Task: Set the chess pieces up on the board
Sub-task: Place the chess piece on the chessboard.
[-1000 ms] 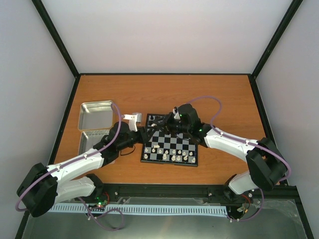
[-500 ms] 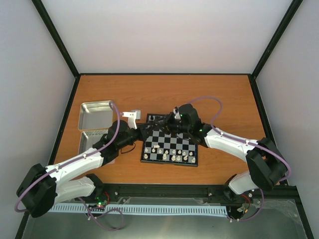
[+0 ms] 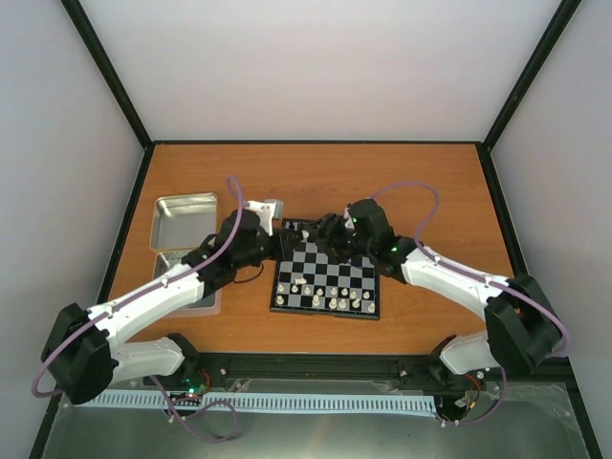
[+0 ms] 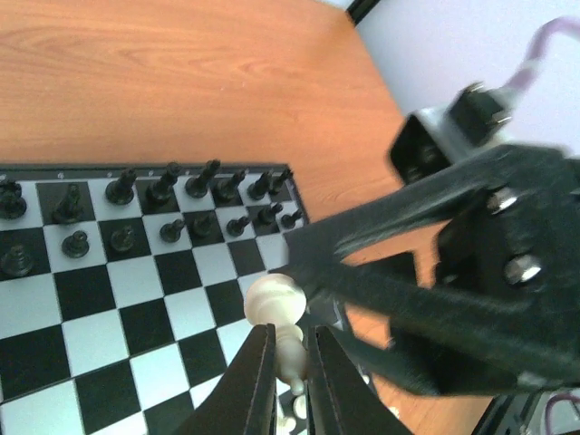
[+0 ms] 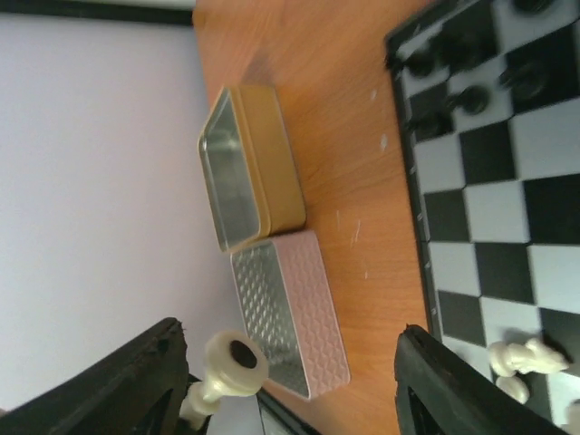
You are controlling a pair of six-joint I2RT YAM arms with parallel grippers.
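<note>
Overhead, the board (image 3: 325, 279) lies centrally, with two metal tins (image 3: 184, 207) to its left. Over its far-left corner the left gripper (image 3: 280, 245) and right gripper (image 3: 323, 230) meet; the jaw state cannot be told from this view. White pieces (image 3: 325, 302) stand on the near rows.

Left wrist view: the jaws are clenched on the upper part of a cream-white piece (image 4: 272, 301), its round base out beyond the fingertips, and hold it above the board. Black pieces (image 4: 172, 186) stand on the far two rows.

Right wrist view: the jaws are spread wide and grasp nothing. The same piece, seen base-on, sits between them, close beside one finger (image 5: 136, 372).

Handling, as judged: the piece is tiny, light, rigid and smooth, so it may pivot or slip in the grip. Take it squarely on the narrow stem, above the flared base, with light force. Set it down upright, since it should topple readily.
</note>
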